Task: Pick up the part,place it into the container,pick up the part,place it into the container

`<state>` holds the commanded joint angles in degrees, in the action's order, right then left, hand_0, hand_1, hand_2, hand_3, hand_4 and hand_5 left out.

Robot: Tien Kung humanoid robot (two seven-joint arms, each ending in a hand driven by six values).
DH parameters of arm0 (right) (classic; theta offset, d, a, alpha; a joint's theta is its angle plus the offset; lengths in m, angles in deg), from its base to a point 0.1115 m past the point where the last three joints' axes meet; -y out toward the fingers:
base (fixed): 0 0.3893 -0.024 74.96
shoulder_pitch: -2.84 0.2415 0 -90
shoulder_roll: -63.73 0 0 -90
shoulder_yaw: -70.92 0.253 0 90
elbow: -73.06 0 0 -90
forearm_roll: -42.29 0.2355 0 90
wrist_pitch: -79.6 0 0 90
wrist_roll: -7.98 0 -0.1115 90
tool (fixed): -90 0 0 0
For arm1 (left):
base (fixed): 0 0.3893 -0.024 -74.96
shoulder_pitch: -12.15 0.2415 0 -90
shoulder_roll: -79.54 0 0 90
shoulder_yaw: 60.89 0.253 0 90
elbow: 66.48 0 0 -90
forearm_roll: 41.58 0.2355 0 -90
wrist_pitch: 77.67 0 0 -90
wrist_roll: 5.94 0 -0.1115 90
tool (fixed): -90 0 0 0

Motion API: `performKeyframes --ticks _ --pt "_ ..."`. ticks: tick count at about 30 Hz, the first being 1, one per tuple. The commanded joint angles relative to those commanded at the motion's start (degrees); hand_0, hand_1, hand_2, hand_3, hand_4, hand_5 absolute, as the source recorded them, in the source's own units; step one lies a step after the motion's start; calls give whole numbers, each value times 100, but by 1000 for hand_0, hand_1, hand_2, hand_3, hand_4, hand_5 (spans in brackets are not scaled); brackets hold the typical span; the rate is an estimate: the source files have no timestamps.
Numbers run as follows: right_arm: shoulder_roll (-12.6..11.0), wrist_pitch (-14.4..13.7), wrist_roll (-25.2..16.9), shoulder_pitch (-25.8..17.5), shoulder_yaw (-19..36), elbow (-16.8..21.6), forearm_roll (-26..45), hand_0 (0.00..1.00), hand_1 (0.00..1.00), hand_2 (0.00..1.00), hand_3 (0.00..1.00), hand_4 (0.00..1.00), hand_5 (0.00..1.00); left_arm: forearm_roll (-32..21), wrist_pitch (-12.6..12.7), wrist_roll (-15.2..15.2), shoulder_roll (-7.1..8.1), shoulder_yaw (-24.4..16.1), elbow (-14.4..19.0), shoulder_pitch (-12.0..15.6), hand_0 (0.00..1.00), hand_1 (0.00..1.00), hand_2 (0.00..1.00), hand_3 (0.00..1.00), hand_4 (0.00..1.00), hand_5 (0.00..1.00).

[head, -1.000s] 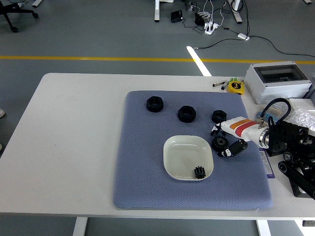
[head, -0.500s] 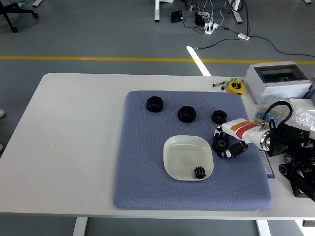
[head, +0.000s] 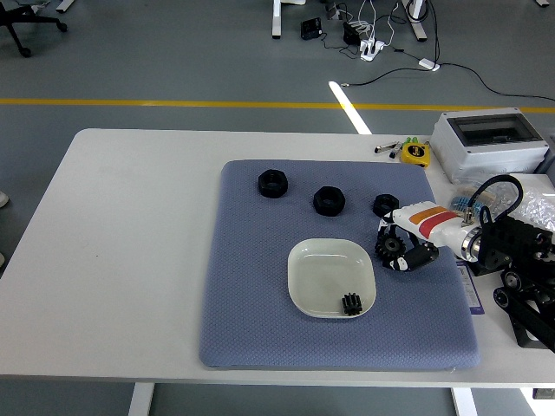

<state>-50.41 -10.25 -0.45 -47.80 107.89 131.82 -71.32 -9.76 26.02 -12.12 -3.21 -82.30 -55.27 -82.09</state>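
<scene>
Now | right hand (head: 406,249) fingers clamped on gear (head: 392,245) | no readable writing

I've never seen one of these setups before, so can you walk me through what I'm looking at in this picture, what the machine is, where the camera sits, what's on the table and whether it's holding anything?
This is one view from a camera high on a humanoid robot, looking down over a white table. The robot's right hand reaches in from the right on a black arm; its fingers are curled around a black gear, just right of a white dish. The left arm is out of view.

A blue-grey mat covers the table's middle. The dish on it already holds one small black gear. Three black ring-like parts lie along the mat's far side. A grey box and a yellow tape measure sit at the far right corner.
</scene>
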Motion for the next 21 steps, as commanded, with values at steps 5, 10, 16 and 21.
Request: performKeyframes --ticks 5,10,16,21 --pt "-47 -33 25 -36 276 201 -155 77 184 300 431 854 216 -90 10 23 1 51 -2 -13 718 617 689 587 684 640" --pt "-79 -64 85 -35 484 553 -292 84 187 297 437 835 196 -123 15 37 4 71 -6 -23 717 616 689 587 684 640" --pt "17 -22 181 16 371 1158 -456 89 190 303 444 822 174 -105 16 35 8 72 -7 -26 717 615 688 586 684 639" --pt "181 155 280 99 78 1464 -503 114 224 359 472 752 224 -129 30 43 13 78 -12 -18 717 610 688 586 684 639"
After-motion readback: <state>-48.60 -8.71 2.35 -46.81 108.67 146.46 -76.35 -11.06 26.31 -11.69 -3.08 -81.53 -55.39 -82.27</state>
